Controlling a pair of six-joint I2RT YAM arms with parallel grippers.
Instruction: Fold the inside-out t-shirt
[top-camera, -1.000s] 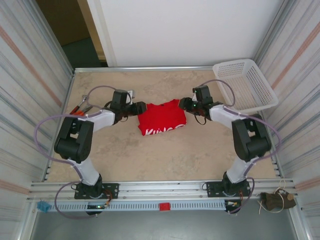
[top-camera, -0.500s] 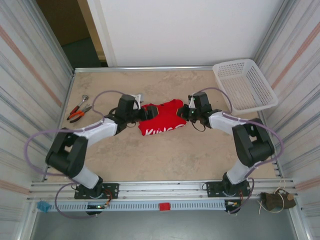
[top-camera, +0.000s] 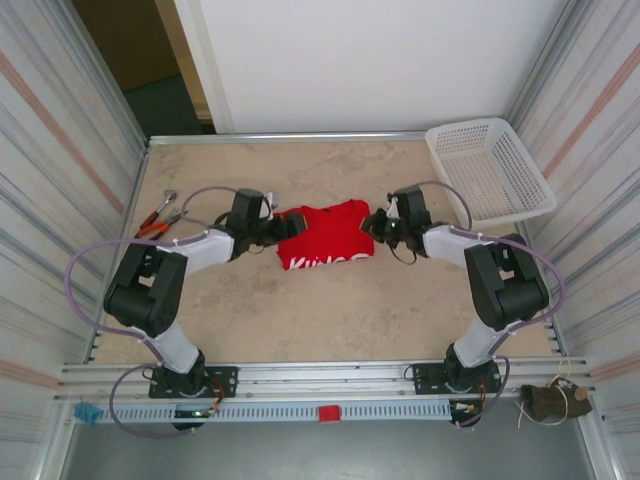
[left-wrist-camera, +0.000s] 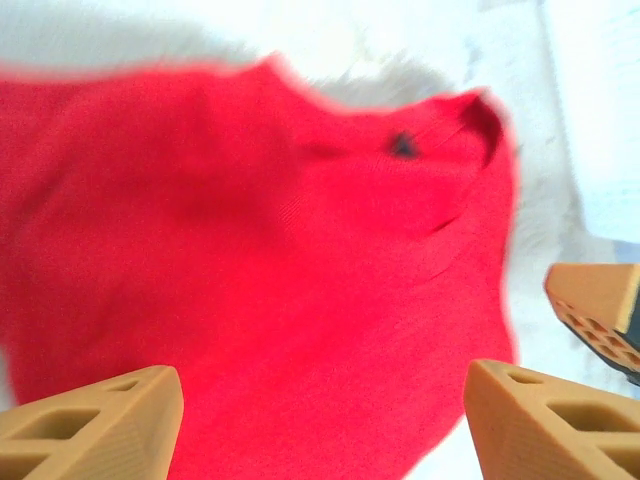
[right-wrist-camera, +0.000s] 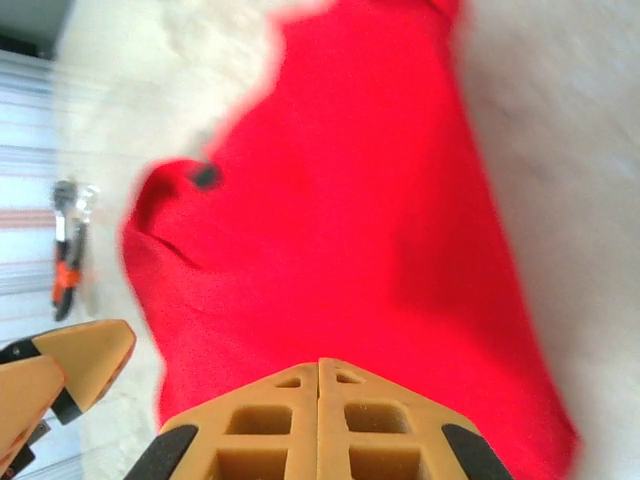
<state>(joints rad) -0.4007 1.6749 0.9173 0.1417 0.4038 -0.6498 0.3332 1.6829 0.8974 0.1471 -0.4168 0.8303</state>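
- A pair of pliers (top-camera: 158, 218) lies by the left edge of the worktop (top-camera: 330, 320), well apart from the cloth. In the right wrist view it is only a blurred streak.
- The left end effector (top-camera: 282, 228) sits at the shirt's left edge with its jaws wide apart. In the left wrist view its fingers (left-wrist-camera: 95, 420) stand on either side of the red cloth.
- The inside-out t-shirt (top-camera: 325, 238) lies flat around the middle of the worktop, a little toward the far edge, between the two end effectors.
- White lettering (top-camera: 322, 262) runs along its near edge, cut off and unreadable.
- The neck opening (left-wrist-camera: 475, 115) and a small dark mark (left-wrist-camera: 403, 145) are soft with blur.
- Bare worktop lies open on the shirt's near and far sides.
- The right end effector (top-camera: 375, 222) is at the shirt's right edge, closed. Its fingers (right-wrist-camera: 318, 420) press together over the cloth, and I cannot tell whether any fabric is caught.
- A white mesh basket (top-camera: 490, 170) sits in the far right corner, well apart from the shirt.
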